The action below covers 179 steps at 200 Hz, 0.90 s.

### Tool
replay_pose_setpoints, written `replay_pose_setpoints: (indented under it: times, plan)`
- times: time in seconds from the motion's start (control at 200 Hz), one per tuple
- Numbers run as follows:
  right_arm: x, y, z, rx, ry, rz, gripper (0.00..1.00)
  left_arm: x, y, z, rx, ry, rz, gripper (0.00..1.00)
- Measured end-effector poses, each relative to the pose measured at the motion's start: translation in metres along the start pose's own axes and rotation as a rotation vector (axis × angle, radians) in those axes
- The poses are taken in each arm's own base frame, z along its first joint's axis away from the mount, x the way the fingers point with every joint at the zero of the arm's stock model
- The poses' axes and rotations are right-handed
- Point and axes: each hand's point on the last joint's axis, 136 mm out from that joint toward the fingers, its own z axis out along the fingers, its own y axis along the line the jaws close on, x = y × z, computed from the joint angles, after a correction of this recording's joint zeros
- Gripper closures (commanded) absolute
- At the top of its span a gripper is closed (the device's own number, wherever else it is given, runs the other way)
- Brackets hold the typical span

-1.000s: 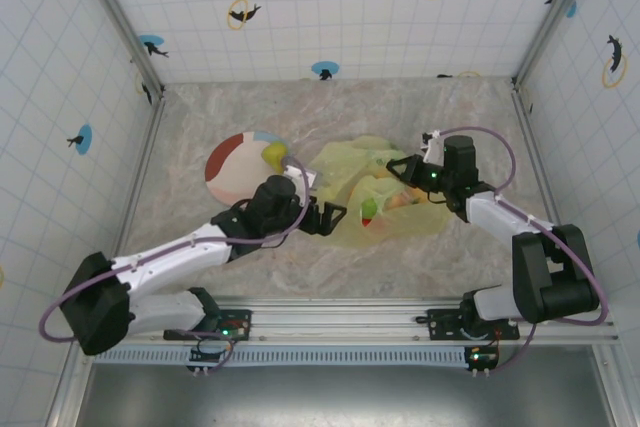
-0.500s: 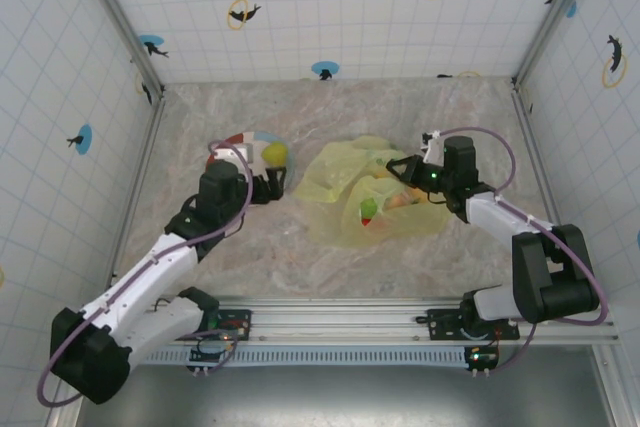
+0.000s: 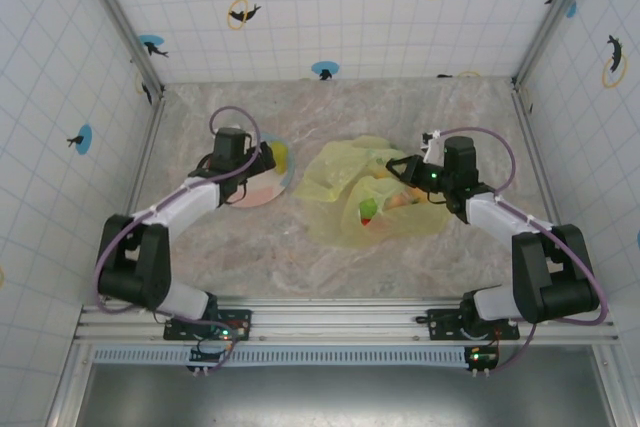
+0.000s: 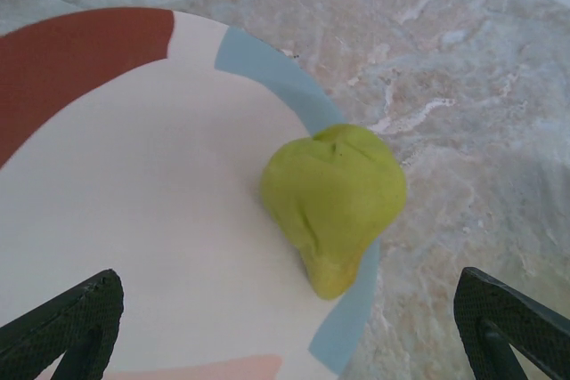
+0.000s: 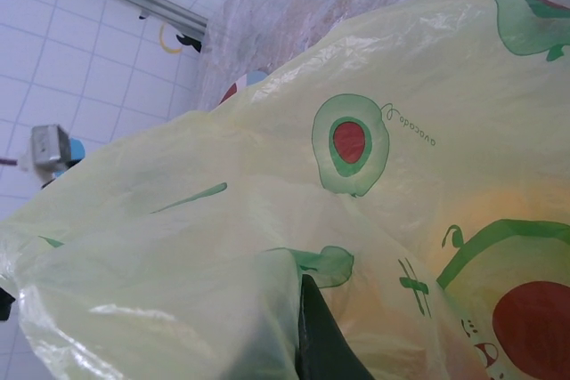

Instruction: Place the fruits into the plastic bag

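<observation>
A yellow-green pear-shaped fruit lies on the right rim of the round plate. My left gripper hovers open over it, one dark fingertip at each lower corner, and nothing sits between them. From above, the left gripper is over the plate beside that fruit. The plastic bag lies crumpled mid-table with red-green and orange fruits showing through it. My right gripper is shut on the bag's right edge; up close the film wraps its dark finger.
Marble tabletop ringed by tiled walls and metal corner posts. Bare table lies between the plate and the bag, and in front of both.
My left arm swung left from the bag's near edge to the plate, still open, and now hangs over the green fruit. The right arm and bag have not moved.
</observation>
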Motion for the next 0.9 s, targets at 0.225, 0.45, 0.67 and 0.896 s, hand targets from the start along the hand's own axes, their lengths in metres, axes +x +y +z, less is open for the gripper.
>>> replay_pose_setpoints:
  times: [0.225,0.45,0.67,0.896]
  plan:
    - [-0.004,-0.004,-0.003,0.005,-0.011,0.007,1.00,-0.006,-0.009,0.043,0.003,0.045,-0.005,0.02]
    - [-0.004,-0.007,-0.005,0.004,-0.014,0.015,1.00,-0.006,-0.014,0.071,0.007,0.075,-0.019,0.02]
    - [-0.003,-0.009,-0.006,0.003,-0.013,0.020,1.00,0.004,-0.013,0.090,0.008,0.120,-0.032,0.03]
    - [-0.004,-0.009,-0.007,-0.001,-0.017,0.019,1.00,0.014,-0.016,0.102,0.035,0.156,-0.048,0.09]
